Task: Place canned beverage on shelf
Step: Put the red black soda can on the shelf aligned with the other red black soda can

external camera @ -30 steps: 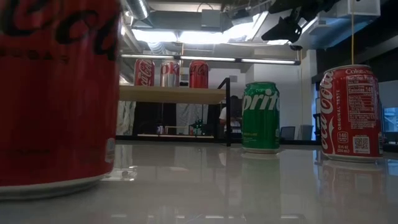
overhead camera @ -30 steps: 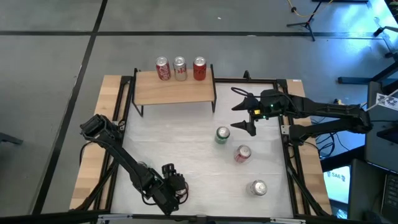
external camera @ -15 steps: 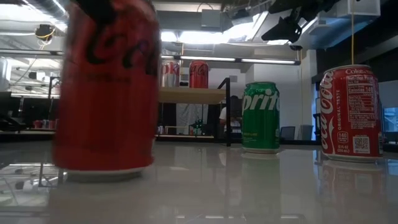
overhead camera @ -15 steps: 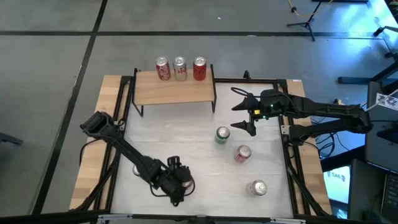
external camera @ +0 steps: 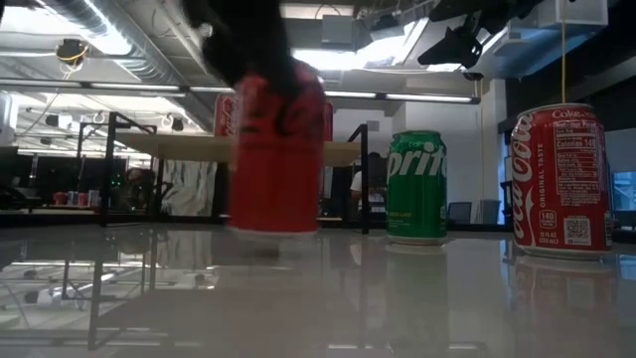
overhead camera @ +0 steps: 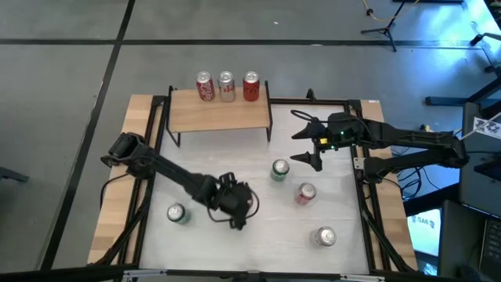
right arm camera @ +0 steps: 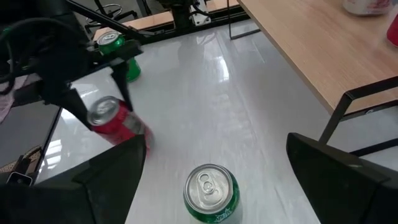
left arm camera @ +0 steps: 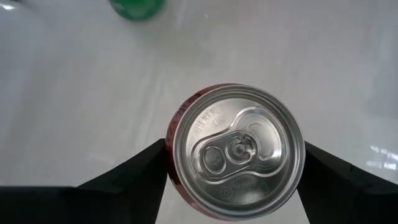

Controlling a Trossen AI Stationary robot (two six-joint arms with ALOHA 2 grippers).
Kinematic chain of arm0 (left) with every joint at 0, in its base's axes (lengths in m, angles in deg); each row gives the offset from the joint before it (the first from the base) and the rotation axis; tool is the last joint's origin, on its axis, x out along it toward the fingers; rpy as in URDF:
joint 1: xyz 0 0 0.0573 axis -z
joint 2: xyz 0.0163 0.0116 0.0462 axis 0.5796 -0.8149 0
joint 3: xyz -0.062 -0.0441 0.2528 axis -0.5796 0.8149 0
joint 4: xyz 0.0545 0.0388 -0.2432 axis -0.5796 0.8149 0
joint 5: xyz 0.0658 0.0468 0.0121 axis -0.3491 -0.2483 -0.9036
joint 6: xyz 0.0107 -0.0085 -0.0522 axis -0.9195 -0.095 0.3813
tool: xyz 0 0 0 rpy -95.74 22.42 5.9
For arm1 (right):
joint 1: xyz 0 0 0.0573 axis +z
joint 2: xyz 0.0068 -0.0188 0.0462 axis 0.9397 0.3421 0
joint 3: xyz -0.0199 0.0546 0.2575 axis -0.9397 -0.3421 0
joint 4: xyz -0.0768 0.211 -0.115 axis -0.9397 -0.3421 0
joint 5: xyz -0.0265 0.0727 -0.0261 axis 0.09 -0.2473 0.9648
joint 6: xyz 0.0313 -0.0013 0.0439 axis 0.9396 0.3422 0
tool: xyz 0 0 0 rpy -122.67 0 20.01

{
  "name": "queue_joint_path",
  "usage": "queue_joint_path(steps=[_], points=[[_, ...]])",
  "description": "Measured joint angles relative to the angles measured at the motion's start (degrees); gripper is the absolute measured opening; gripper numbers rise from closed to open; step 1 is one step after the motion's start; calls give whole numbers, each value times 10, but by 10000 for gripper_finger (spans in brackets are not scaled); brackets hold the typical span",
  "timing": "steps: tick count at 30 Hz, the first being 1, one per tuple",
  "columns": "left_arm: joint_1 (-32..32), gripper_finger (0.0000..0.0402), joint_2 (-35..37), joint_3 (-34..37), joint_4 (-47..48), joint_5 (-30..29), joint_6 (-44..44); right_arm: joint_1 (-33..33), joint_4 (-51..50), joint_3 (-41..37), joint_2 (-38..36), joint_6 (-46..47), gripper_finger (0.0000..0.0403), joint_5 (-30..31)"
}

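Glossy white tabletop, flanked by pale wooden side strips, is seen mirroring the objects set on it. At its middle, a red cylindrical can with a brushed silver lid and pull tab is clamped between the two dark, flat fingers of the left gripper; in the low view its base appears slightly clear of the surface, and in the right wrist view it is tilted. The shelf, a rectangular light-wood board on thin black metal legs, is stood at the far edge of the table, well apart from the held can. Three upright cans are lined along its back edge, two red with a silvery one between them. On the table, a green can is stood near the right gripper, with another red can just beside it and a silver-topped can nearer the front. A second green can is placed at the front left. The right gripper is held above the table beside the shelf's right end, its fingers spread wide and holding nothing.
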Motion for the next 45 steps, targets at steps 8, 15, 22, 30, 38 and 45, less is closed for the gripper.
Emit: queue_joint_path(steps=[8, 15, 22, 30, 38, 45], points=[[-62, 275, 0, -27, -22, 1, -63, 0, 0, 0, 0, 0, 383, 0], [-111, 275, 0, -105, 11, 10, -112, 0, 0, 0, 0, 0, 383, 0], [-151, 275, 1, -206, 131, 14, -138, 0, -1, 0, 0, 0, 383, 0], [-203, 275, 1, -282, 183, 14, -166, 0, -1, 0, 0, 0, 383, 0], [-277, 275, 1, -315, 186, 42, -186, 0, 0, 0, 0, 0, 383, 0], [-338, 275, 1, -321, 189, 65, -213, 0, -1, 0, 0, 0, 383, 0]])
